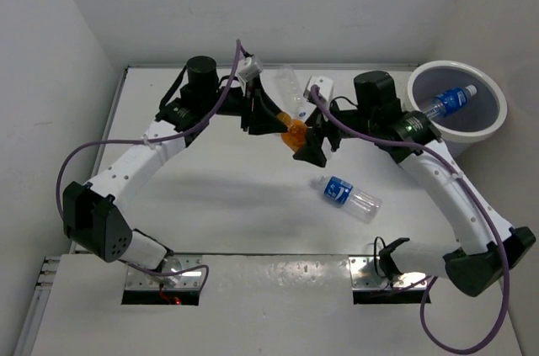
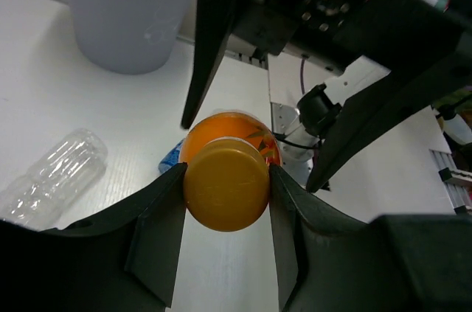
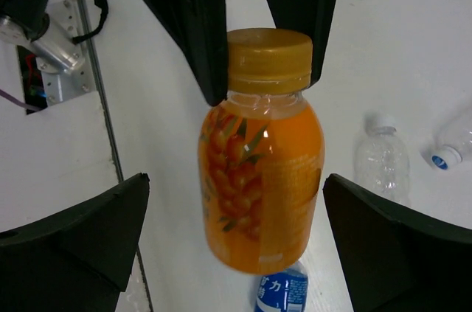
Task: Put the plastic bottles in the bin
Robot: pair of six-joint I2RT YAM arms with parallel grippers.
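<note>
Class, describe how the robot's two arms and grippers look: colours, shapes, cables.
The left arm and right arm have white curved shells with black joints and bases. A purple cable loops along each. The left gripper and right gripper have matte black, wedge-shaped fingers.

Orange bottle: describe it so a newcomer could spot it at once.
On the white table, look just past the middle. The orange bottle is held there, its cap pinched by the left end effector, with the open right end effector flanking it. It alone is orange, with a fruit label and gold cap; the other bottles are clear.
</note>
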